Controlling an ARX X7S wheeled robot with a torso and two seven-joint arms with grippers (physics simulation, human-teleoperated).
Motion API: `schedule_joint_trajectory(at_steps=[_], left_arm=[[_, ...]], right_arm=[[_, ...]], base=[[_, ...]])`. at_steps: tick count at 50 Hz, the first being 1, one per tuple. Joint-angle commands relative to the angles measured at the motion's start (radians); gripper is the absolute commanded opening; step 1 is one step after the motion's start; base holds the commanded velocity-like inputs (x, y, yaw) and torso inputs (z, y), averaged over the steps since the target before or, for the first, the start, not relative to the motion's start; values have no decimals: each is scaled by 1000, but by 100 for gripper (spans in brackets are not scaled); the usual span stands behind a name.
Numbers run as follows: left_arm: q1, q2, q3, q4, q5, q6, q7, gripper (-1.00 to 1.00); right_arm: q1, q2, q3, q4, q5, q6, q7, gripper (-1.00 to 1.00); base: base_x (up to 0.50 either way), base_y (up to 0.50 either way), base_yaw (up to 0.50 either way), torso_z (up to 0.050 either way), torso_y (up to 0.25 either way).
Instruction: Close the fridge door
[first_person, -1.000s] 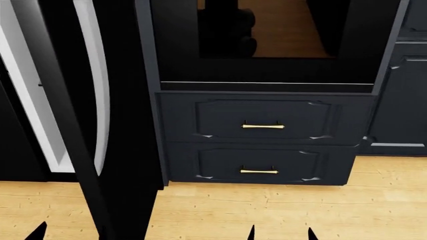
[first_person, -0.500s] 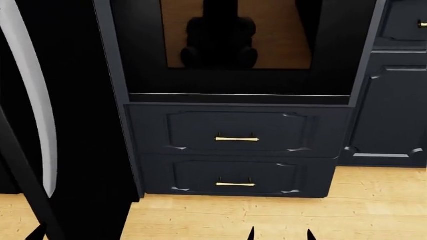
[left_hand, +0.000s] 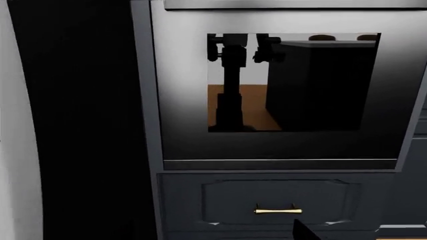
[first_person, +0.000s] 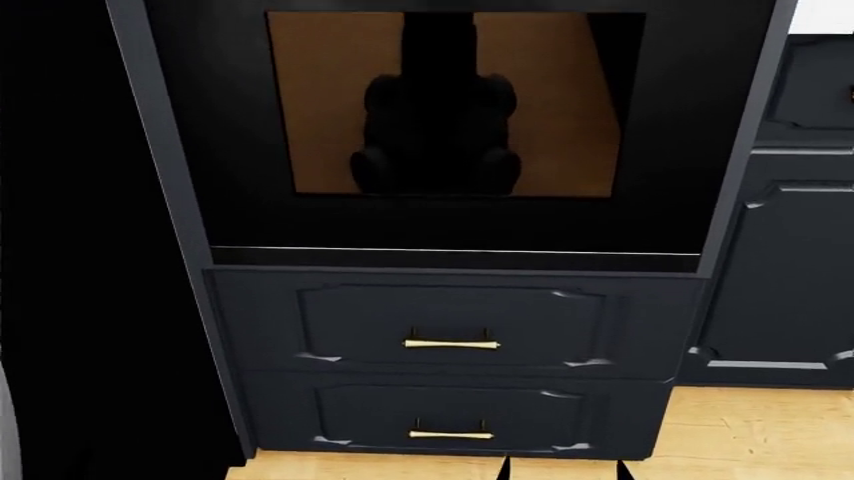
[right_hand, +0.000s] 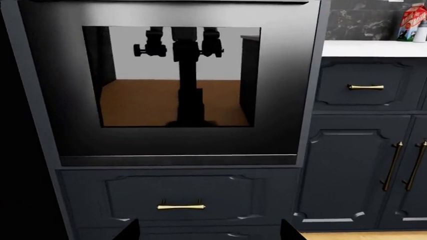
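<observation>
The fridge door (first_person: 94, 250) fills the left of the head view as a glossy black face, with a sliver of its silver handle (first_person: 4, 420) at the edge. In the left wrist view the fridge door (left_hand: 87, 125) and its curved handle (left_hand: 17, 150) stand just left of the oven. Its white inner face is hidden. My left gripper (left_hand: 215, 236) shows one fingertip (left_hand: 303, 231) far off centre, the other lost against the black; it looks open and holds nothing. My right gripper (right_hand: 210, 232) is open and empty, facing the drawers, and its tips (first_person: 507, 470) peek into the head view.
A black oven door with a glass window (first_person: 441, 110) is straight ahead. Two dark drawers with brass handles (first_person: 451, 344) (first_person: 450, 434) sit below it. Dark cabinets (first_person: 781, 270) stand to the right under a white counter with a milk carton (right_hand: 411, 22). A strip of wooden floor (first_person: 747, 440) shows below.
The head view has moved right and closer to the oven. The fridge door slid to the left edge; its white inner face and most of the handle left the view. The left fingertips are now lost against the black door.
</observation>
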Motion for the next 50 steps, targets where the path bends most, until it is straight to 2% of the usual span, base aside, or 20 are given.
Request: schedule_joint_trajectory(at_steps=[1,50], left_arm=[[0,-5,5,5,-5,-1,-6,100],[-4,-22,24,7,-21,3,-27,100]], right_arm=[[0,4,-6,-2,3,-1,6,100],[8,20,-27,2,16,-11,26,100]], base=[[500,0,0,0,0],[500,0,0,0,1]])
